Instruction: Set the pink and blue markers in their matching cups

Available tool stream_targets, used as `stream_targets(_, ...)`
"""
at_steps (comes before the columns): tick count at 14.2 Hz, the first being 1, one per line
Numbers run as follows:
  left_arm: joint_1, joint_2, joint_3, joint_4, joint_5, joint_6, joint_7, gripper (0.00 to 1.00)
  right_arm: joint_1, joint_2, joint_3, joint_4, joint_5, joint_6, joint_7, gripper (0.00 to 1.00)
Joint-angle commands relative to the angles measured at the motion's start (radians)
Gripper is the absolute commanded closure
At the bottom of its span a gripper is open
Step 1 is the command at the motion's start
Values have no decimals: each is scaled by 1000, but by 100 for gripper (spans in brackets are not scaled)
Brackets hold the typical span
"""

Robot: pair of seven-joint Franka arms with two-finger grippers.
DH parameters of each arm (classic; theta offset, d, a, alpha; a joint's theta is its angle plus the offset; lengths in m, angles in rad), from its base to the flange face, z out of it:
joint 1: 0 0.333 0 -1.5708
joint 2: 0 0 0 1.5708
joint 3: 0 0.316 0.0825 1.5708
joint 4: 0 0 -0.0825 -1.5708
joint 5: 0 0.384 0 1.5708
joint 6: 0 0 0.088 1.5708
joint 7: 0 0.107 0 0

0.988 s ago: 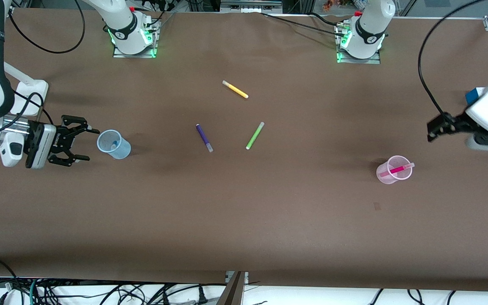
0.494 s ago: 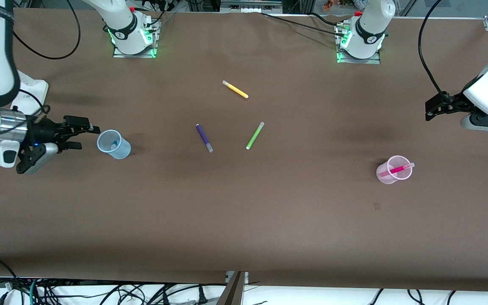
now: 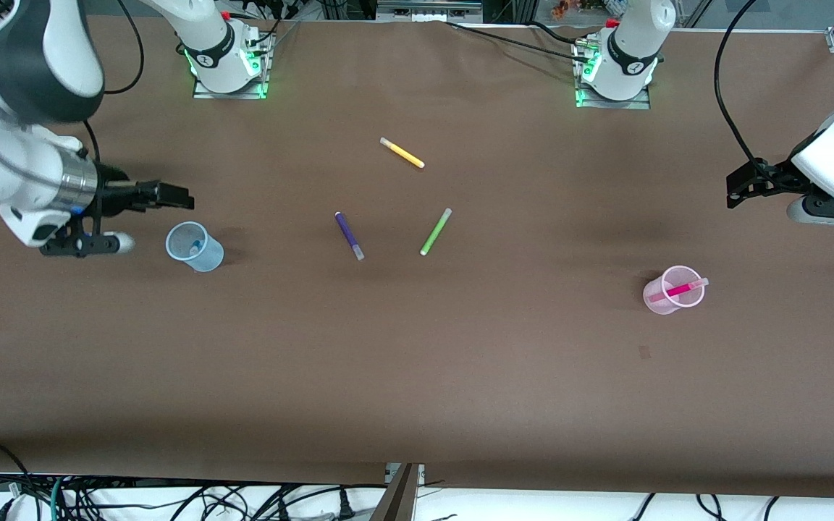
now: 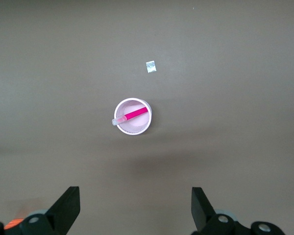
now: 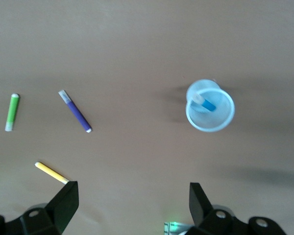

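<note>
The pale blue cup (image 3: 208,259) stands toward the right arm's end of the table with the blue marker (image 3: 195,247) inside it. The pale pink cup (image 3: 654,298) stands toward the left arm's end with the pink marker (image 3: 679,289) leaning in it, cap over the rim. My right gripper (image 3: 177,196) is open and empty over bare table beside the blue cup. My left gripper (image 3: 734,191) is open and empty over the table's end, apart from the pink cup. The right wrist view shows the blue cup (image 5: 213,123) and blue marker (image 5: 206,103); the left wrist view shows the pink cup (image 4: 135,128) and pink marker (image 4: 133,115).
A purple pen (image 3: 349,235), a green pen (image 3: 435,231) and a yellow pen (image 3: 402,153) lie mid-table between the cups. A small pale scrap (image 4: 150,67) lies on the table near the pink cup. Cables hang at the table's edges.
My right gripper has turned and pulled up and away from the blue cup. My left gripper drew back from the pink cup toward the arms' bases, then stayed still.
</note>
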Motion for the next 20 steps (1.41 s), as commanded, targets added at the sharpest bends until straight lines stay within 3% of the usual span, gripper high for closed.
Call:
stream_targets(1, 6, 3, -7, 9, 3, 1, -11, 0, -91, -128, 49, -98, -55, -17, 15, 0)
stream_targets(4, 6, 3, -7, 9, 3, 1, -9, 0, -114, -199, 84, -92, -257, -72, 14, 0)
stream_targets(5, 6, 3, -7, 9, 3, 1, -11, 0, -132, -216, 86, -86, -265, -62, 8, 0)
stream_targets(9, 5, 3, -8, 11, 3, 1, -11, 0, -157, -254, 86, -83, -248, -78, 14, 0)
stream_targets(13, 3, 4, -8, 12, 1, 0, -12, 0, -174, -264, 86, -77, -158, -115, 133, 0)
stream_targets(20, 2, 7, -10, 12, 1, -2, -8, 0, -175, -199, 75, 24, -158, -170, 107, 0)
